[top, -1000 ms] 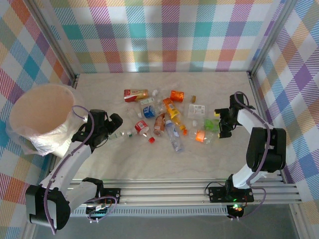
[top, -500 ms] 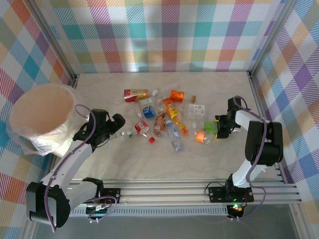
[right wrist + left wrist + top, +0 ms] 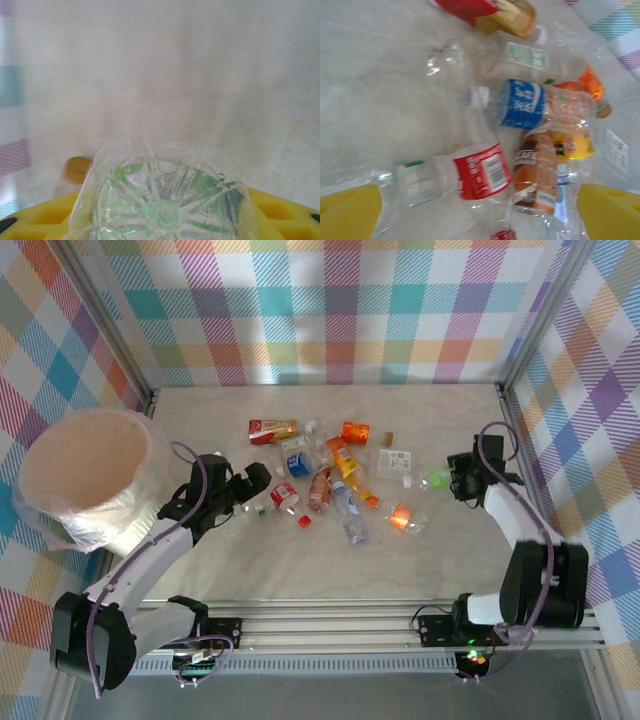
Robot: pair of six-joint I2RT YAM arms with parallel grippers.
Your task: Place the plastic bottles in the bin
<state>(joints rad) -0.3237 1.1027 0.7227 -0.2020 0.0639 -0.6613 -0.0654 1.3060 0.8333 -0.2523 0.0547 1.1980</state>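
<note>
Shifted green bottle (image 3: 165, 200): cap end hidden behind right jaws.

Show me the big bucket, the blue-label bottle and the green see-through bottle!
bin (image 3: 88, 472), top external view, on its inner wall.
blue-label bottle (image 3: 522, 104), left wrist view, on the blue label.
green bottle (image 3: 165, 202), right wrist view, on its ribbed base.

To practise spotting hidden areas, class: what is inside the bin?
Inside the bin, only bare peach inner wall shows, and no bottle is visible there. The near wall covers part of the inside, so anything lying low against it cannot be seen.
</note>
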